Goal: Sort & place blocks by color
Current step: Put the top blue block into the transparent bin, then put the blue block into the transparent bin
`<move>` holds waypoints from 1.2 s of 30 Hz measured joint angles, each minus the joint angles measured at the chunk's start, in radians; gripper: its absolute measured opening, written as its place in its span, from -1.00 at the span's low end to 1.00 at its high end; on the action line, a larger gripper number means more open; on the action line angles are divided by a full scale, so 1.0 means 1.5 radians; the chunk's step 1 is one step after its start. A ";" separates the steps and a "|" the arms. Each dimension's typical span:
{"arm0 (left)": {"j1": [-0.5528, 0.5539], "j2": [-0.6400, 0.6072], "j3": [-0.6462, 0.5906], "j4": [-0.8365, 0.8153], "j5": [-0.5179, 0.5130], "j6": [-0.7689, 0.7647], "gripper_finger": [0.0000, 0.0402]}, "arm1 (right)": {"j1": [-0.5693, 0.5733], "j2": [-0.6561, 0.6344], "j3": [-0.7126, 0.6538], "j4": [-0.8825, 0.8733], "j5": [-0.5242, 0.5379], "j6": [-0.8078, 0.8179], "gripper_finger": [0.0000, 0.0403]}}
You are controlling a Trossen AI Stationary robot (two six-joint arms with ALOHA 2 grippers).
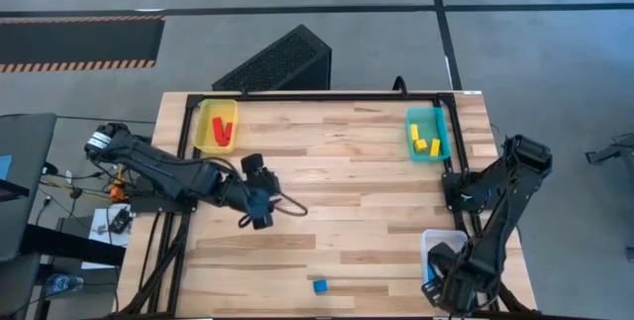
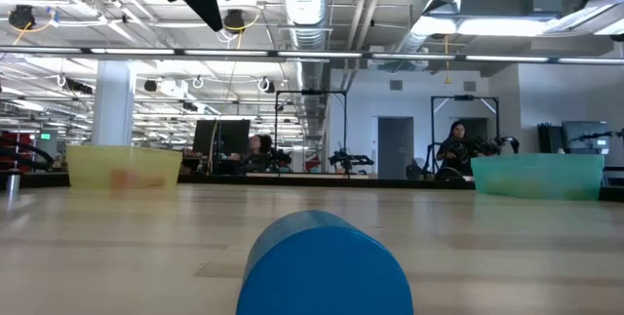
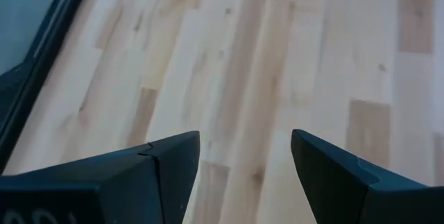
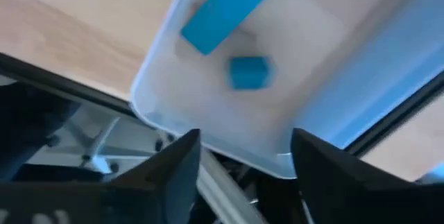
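Observation:
A lone blue block (image 1: 320, 286) lies on the table near its near edge and looms close in the low view (image 2: 325, 266). Red blocks (image 1: 223, 132) lie in the yellow tray (image 1: 204, 127) at the far left. Yellow blocks (image 1: 426, 142) sit in the teal tray (image 1: 439, 122) at the far right. A blue bar (image 4: 232, 9) and a blue cube (image 4: 248, 71) rest in the clear tray (image 4: 208, 120) at the near right. My left gripper (image 3: 244, 141) hangs open over bare wood left of centre (image 1: 260, 211). My right gripper (image 4: 246, 141) is open above the clear tray's edge (image 1: 441, 282).
A dark frame (image 1: 317, 97) runs along the table's far and side edges. A black perforated box (image 1: 277, 62) stands beyond the far edge. Bare wood (image 1: 357, 181) spans the middle of the table. People sit at desks in the room behind (image 2: 456, 149).

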 joint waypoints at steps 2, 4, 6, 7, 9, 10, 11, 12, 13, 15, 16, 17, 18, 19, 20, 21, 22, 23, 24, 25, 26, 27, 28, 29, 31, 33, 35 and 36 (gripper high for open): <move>-0.017 0.000 0.000 -0.002 0.000 0.000 0.08 | -0.004 0.007 0.000 0.016 0.005 0.012 0.23; -0.030 0.000 0.000 -0.003 0.000 -0.001 0.08 | -0.009 0.008 0.000 0.018 0.005 0.026 0.33; -0.043 0.000 0.000 -0.004 -0.002 -0.009 0.08 | -0.018 0.006 0.001 0.016 0.011 0.040 0.37; -0.047 0.000 0.000 -0.004 -0.003 -0.016 0.08 | -0.023 0.006 0.004 0.013 0.030 0.043 0.38; -0.054 0.000 0.000 -0.007 -0.005 -0.034 0.08 | -0.035 0.004 0.018 0.009 0.088 0.038 0.38; -0.058 0.000 0.000 -0.007 -0.011 -0.044 0.08 | -0.044 0.004 0.024 0.010 0.112 0.029 0.39; -0.061 -0.001 0.000 -0.008 -0.021 -0.051 0.08 | -0.056 0.007 0.030 0.013 0.129 0.011 0.39; -0.066 -0.003 0.000 -0.010 -0.034 -0.054 0.07 | -0.070 0.014 0.035 0.024 0.142 -0.016 0.39; -0.069 -0.006 0.000 -0.014 -0.047 -0.056 0.06 | -0.084 0.024 0.042 0.035 0.155 -0.049 0.39; -0.073 -0.012 0.000 -0.024 -0.063 -0.063 0.02 | -0.118 0.053 0.062 0.063 0.180 -0.135 0.39; -0.074 -0.015 0.000 -0.034 -0.065 -0.072 0.00 | -0.133 0.069 0.075 0.074 0.191 -0.185 0.39; -0.074 -0.018 0.000 -0.043 -0.065 -0.084 -0.02 | -0.151 0.090 0.091 0.086 0.200 -0.242 0.39; -0.074 -0.023 0.000 -0.051 -0.064 -0.096 -0.04 | -0.170 0.113 0.111 0.101 0.203 -0.301 0.39; -0.075 -0.028 0.000 -0.061 -0.064 -0.110 -0.07 | -0.186 0.137 0.131 0.114 0.204 -0.363 0.39; -0.078 -0.033 0.000 -0.074 -0.064 -0.120 -0.09 | -0.203 0.163 0.155 0.122 0.210 -0.425 0.39; -0.081 -0.037 0.000 -0.089 -0.064 -0.124 -0.11 | -0.218 0.188 0.180 0.132 0.215 -0.488 0.39; -0.085 -0.041 0.000 -0.099 -0.065 -0.125 -0.14 | -0.235 0.214 0.208 0.141 0.217 -0.550 0.39; -0.089 -0.045 0.000 -0.109 -0.065 -0.125 -0.17 | -0.248 0.240 0.238 0.150 0.218 -0.610 0.39; -0.093 -0.049 0.000 -0.120 -0.065 -0.125 -0.20 | -0.262 0.265 0.267 0.151 0.217 -0.671 0.39; -0.097 -0.052 0.000 -0.130 -0.065 -0.125 -0.23 | -0.274 0.291 0.297 0.149 0.218 -0.729 0.39; -0.100 -0.055 0.000 -0.138 -0.064 -0.125 -0.26 | -0.284 0.314 0.326 0.146 0.219 -0.782 0.39; -0.102 -0.057 0.000 -0.146 -0.065 -0.128 -0.29 | -0.294 0.336 0.352 0.146 0.220 -0.830 0.39; -0.103 -0.058 0.000 -0.154 -0.065 -0.131 -0.32 | -0.304 0.357 0.375 0.146 0.219 -0.869 0.39; -0.103 -0.058 0.000 -0.158 -0.065 -0.134 -0.35 | -0.311 0.376 0.395 0.144 0.216 -0.902 0.39; -0.103 -0.058 0.000 -0.168 -0.058 -0.143 -0.40 | -0.322 0.408 0.431 0.144 0.208 -0.958 0.39; -0.104 -0.058 0.000 -0.177 -0.048 -0.157 -0.44 | -0.329 0.437 0.461 0.146 0.199 -1.016 0.39; -0.107 -0.058 0.000 -0.183 -0.046 -0.171 -0.47 | -0.330 0.464 0.484 0.149 0.199 -1.072 0.39; -0.111 -0.058 0.000 -0.186 -0.046 -0.174 -0.48 | -0.330 0.477 0.494 0.150 0.198 -1.098 0.39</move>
